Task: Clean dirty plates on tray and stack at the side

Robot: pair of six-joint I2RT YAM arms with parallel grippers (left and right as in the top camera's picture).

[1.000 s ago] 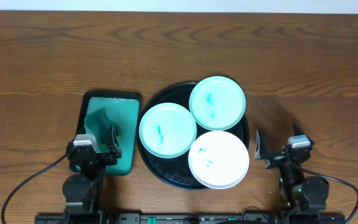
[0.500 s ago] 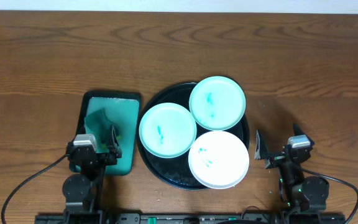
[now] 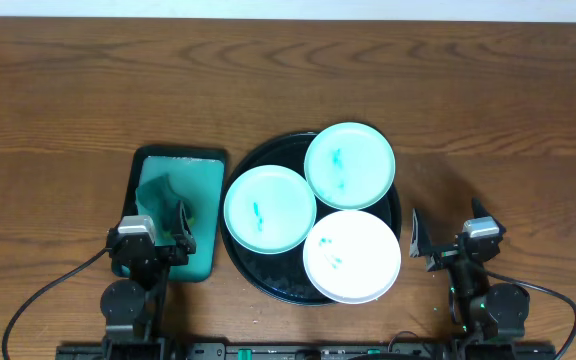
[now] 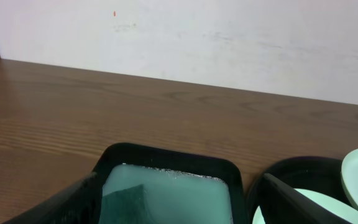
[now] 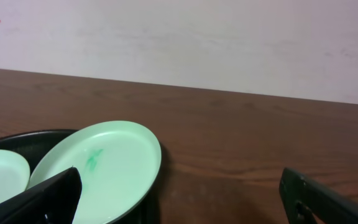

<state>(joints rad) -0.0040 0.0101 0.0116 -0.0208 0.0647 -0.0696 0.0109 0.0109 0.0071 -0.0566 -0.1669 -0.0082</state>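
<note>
— Left tool (image 4: pixel 173 202)?
— Spread wide, empty, over the green tray's (image 3: pixel 173 158) middle.
— Progress?
— None. On the black tray (image 3: pixel 253 268), one mint plate (image 3: pixel 270 208) at nine o'clock, another mint plate (image 3: pixel 349 165) at one and the white plate (image 3: pixel 351 255) at five are all smeared, unstacked.
— Right tool (image 5: pixel 182 202)?
— Agape, empty.

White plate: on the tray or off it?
On. The white plate lies in the tray, at its near-right rim.
</note>
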